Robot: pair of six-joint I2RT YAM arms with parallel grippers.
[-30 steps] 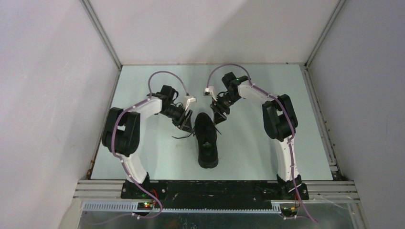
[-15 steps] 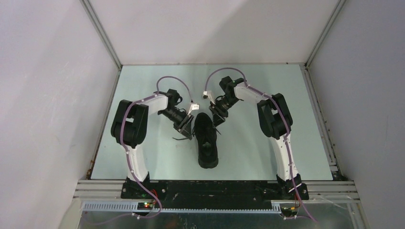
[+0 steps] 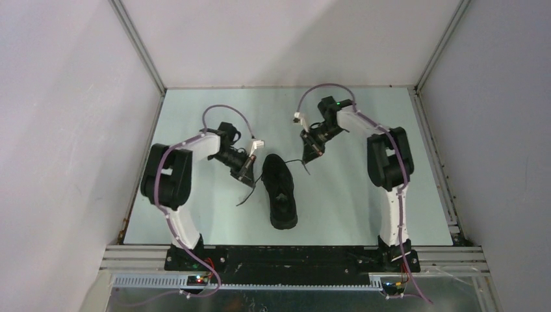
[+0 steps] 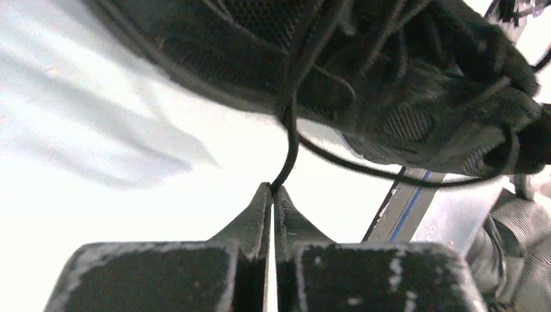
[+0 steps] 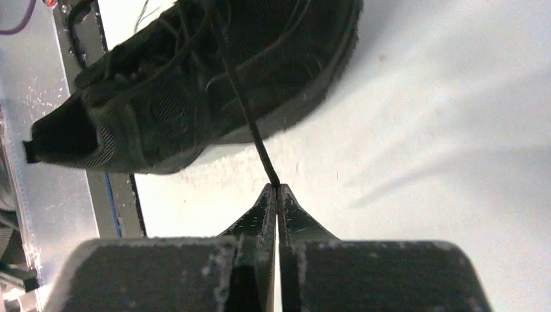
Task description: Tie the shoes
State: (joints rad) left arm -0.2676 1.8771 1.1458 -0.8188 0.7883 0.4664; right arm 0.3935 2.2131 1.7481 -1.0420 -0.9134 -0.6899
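The black sneaker (image 3: 281,192) lay on the tabletop (image 3: 344,201) between the two sets of jaws. The left jaws were pressed together on the left lace (image 4: 290,143), pinched at their tips (it curved up to the shoe just ahead). The right jaws likewise pinched the right lace (image 5: 250,123), which ran taut to the sneaker ahead.

Black shoe (image 3: 281,195), black laces (image 4: 292,143), pale green table (image 3: 214,218).
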